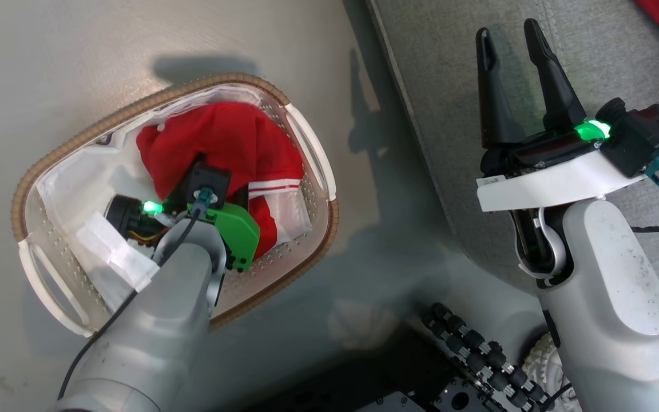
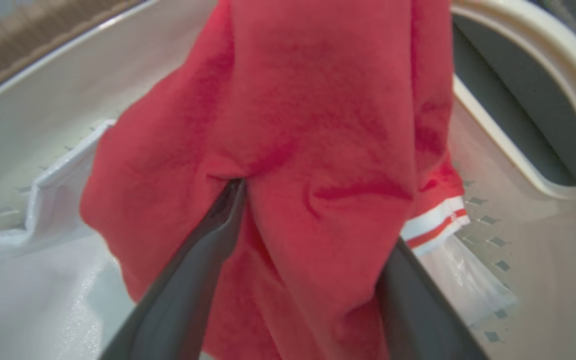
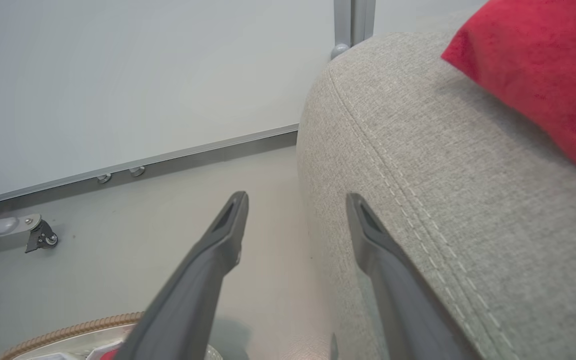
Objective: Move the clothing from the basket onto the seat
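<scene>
Between the wide-spread fingers of your left claw (image 2: 313,215) bulges a soft red garment with striped white trim (image 2: 318,100), lying inside the oval white perforated plastic basket (image 2: 543,260). Your right claw (image 3: 296,200), equally wide and empty, hovers at the stitched edge of the large grey fabric seat (image 3: 443,175); farther off, past its right finger, a second red garment (image 3: 543,65) rests on that seat.

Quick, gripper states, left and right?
Left gripper: open, jaws astride a fold of the red garment in the basket, not closed.
Right gripper: open, empty, at the seat edge.
</scene>
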Robot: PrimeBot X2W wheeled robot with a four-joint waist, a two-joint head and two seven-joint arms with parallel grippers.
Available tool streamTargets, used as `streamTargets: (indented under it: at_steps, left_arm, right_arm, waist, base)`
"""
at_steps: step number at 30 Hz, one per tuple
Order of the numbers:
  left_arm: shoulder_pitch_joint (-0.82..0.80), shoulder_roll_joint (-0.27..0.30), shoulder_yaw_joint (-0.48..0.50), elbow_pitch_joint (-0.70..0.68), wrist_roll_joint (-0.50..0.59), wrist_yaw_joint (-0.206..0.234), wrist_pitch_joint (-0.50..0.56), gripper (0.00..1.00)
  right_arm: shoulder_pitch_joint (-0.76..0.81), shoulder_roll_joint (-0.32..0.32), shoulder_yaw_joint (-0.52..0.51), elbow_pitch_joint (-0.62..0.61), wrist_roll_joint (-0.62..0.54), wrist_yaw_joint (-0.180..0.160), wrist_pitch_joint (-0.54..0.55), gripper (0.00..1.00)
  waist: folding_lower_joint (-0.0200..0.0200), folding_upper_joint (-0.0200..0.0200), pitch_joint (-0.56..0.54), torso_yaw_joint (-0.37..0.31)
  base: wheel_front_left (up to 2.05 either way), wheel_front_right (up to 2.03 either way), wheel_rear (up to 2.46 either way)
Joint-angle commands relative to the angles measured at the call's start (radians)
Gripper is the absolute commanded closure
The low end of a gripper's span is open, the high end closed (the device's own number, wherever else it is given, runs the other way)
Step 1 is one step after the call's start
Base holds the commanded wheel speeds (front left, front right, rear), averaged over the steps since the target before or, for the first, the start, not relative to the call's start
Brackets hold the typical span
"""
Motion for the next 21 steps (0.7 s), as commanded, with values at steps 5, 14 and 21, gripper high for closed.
streamTargets:
  at_steps: [5,14,21]
  left_arm:
    - [-0.039,0.007,-0.001,0.029,0.011,-0.041,0.001,0.17]
    - [0.026,0.007,0.014,0.015,-0.039,-0.105,0.001,1.0]
    - [0.116,0.006,0.031,-0.073,-0.042,-0.132,0.001,1.0]
  right_arm:
    - [-0.017,-0.001,0.008,-0.009,0.015,-0.001,-0.004,0.0]
    - [0.003,-0.001,0.016,0.021,0.014,-0.001,-0.004,0.0]
    - [0.033,-0.002,0.013,0.073,-0.01,-0.001,-0.004,0.0]
  waist:
    - [-0.0002,0.0,0.015,-0.005]
    - [-0.0002,0.0,-0.043,0.011]
    - [-0.0002,0.0,-0.155,0.063]
  base:
    - [0.0,0.0,0.0]
    - [0.0,0.0,0.0]
    - [0.0,0.0,0.0]
